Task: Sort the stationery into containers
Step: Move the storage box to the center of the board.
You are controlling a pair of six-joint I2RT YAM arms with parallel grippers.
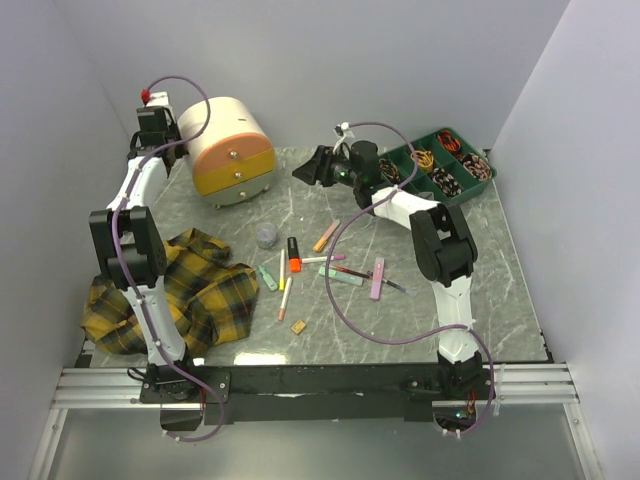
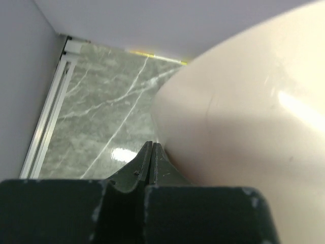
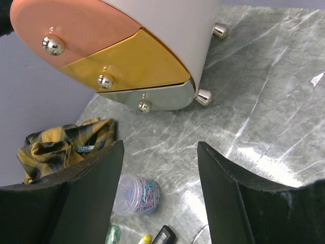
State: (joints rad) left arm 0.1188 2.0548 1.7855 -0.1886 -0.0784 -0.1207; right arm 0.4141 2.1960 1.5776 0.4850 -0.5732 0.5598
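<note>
Chest: cream drum-shaped mini chest (image 1: 232, 140), upper left of the overhead frame, standing on small metal feet on the marble table (image 1: 480, 290).
Drawers: orange drawer (image 3: 76, 25) on top, yellow drawer (image 3: 137, 63) under it, each with a round metal knob; a pale segment with a third knob at the bottom; all fronts flush.
Stationery: scattered at the centre of the overhead frame, below and right of the chest, none inside it.
Nearest piece: clear round pot (image 1: 266, 235) of coloured paper clips, between the chest and the rest of the scatter.
Markers: orange highlighter (image 1: 294, 255) just below and right of the pot; green highlighter (image 1: 268, 278) to its lower left; lilac marker (image 1: 377, 278) furthest right.
Pens: thin pens (image 1: 283, 270) lying among the markers.
Block: small tan block (image 1: 298, 327), lowest of the scatter.
Right gripper (image 3: 160, 147): jaws part open, nothing between them, above the table and apart from the chest, pointed at the drawer fronts.
Left gripper (image 2: 152, 152): fingers pressed together on nothing, tips just beside the chest's cream wall at its far left side.
Cloth: yellow-black plaid cloth (image 1: 170, 290), crumpled at lower left.
Tray: green compartment tray (image 1: 497, 177), upper right.
</note>
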